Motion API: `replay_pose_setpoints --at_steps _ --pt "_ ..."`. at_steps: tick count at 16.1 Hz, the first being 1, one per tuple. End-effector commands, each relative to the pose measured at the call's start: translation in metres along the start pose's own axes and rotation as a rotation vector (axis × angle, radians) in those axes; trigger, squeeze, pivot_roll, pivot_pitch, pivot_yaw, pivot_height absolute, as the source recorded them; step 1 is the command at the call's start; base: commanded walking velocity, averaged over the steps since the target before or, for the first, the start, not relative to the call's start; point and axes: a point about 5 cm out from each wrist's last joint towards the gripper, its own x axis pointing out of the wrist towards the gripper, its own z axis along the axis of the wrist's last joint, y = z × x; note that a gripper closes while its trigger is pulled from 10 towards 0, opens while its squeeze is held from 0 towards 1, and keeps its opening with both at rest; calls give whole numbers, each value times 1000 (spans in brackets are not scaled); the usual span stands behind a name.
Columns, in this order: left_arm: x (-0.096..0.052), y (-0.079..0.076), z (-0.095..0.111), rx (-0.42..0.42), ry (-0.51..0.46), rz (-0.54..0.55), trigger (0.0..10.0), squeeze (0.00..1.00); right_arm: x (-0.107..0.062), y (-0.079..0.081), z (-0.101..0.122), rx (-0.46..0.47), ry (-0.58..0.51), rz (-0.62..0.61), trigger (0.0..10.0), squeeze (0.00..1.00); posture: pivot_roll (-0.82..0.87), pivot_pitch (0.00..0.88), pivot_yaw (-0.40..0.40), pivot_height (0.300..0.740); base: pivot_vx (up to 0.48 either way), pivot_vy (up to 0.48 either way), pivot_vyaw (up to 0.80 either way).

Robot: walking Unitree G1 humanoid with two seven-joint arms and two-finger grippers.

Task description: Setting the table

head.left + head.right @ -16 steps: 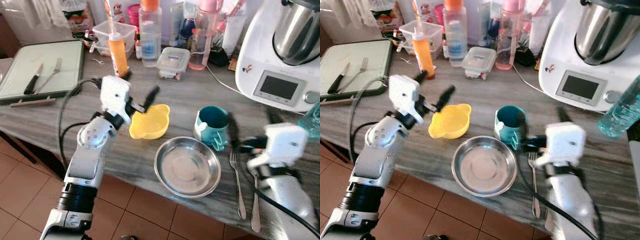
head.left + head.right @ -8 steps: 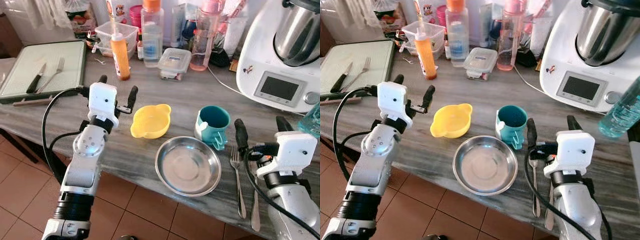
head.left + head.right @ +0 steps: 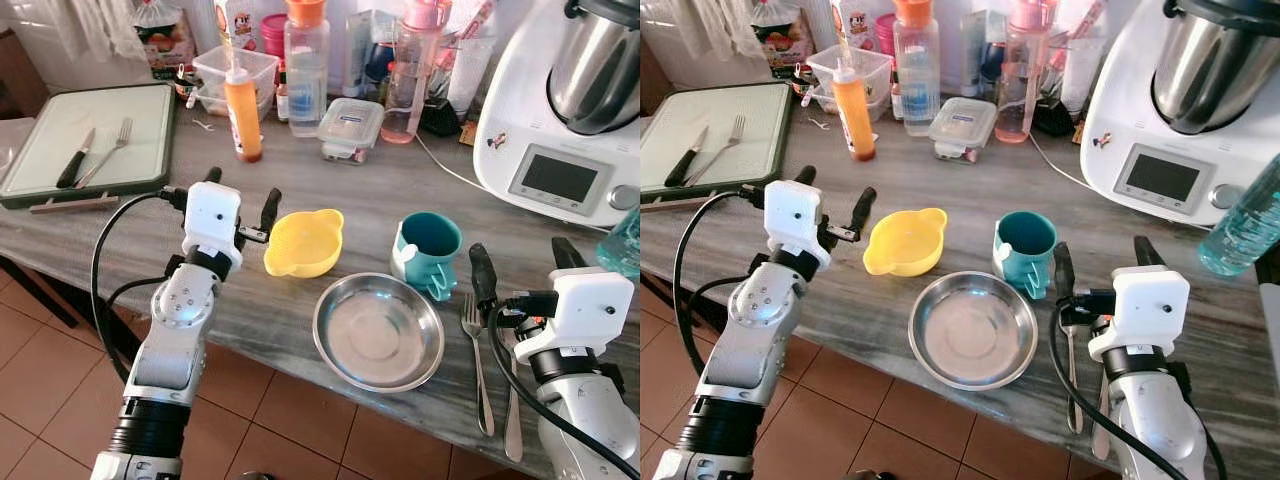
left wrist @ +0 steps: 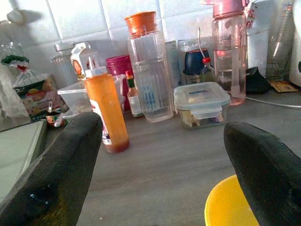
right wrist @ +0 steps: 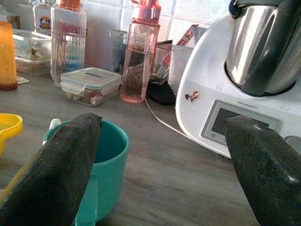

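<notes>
- On the grey marbled stone bench (image 3: 395, 190), near its front edge, a place setting is partly laid: a round, shallow stainless-steel plate (image 3: 377, 331) lies empty at the centre.
- Just behind the steel plate stand a small yellow plastic bowl with two ear handles (image 3: 303, 241), toward the robot's left, and a teal plastic mug (image 3: 429, 252), toward its right; both look empty.
- Beside the steel plate on the robot's right lie a slim metal fork (image 3: 474, 362) and a second long-handled metal utensil (image 3: 512, 420), partly hidden by the right arm, so its kind cannot be told.
- Left hand (image 3: 240, 198): its two black fingers are spread wide and hold nothing; it hovers just beside the yellow bowl, apart from it, aimed toward the bottles at the back.
- Right hand (image 3: 518, 264): its fingers are likewise spread and empty, poised above the cutlery, just beside the teal mug.
- At the bench's far left, a green-rimmed flat tray (image 3: 155, 120) carries a black-handled knife (image 3: 70, 165) and a second metal fork (image 3: 104, 150), well apart from the setting.
- Progress, as a judgement: plate, bowl, mug and fork appear placed; the knife on the tray probably remains to be fetched, so the task seems more than half done.
</notes>
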Motion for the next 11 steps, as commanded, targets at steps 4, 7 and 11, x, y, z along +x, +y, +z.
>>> replay_pose_setpoints --at_steps 4,7,11 --pt "0 0 4 -2 -8 -1 10000 0 2 2 7 -9 -29 6 10000 0 103 83 -9 740 0 0 0" --pt "1 -1 4 -7 -6 -5 10000 0 3 5 6 -10 -27 14 10000 0 101 86 -7 740 0 92 0" --pt "2 -3 3 -14 0 -13 10000 0 4 5 7 -16 -32 11 10000 0 96 86 -6 740 0 292 0"
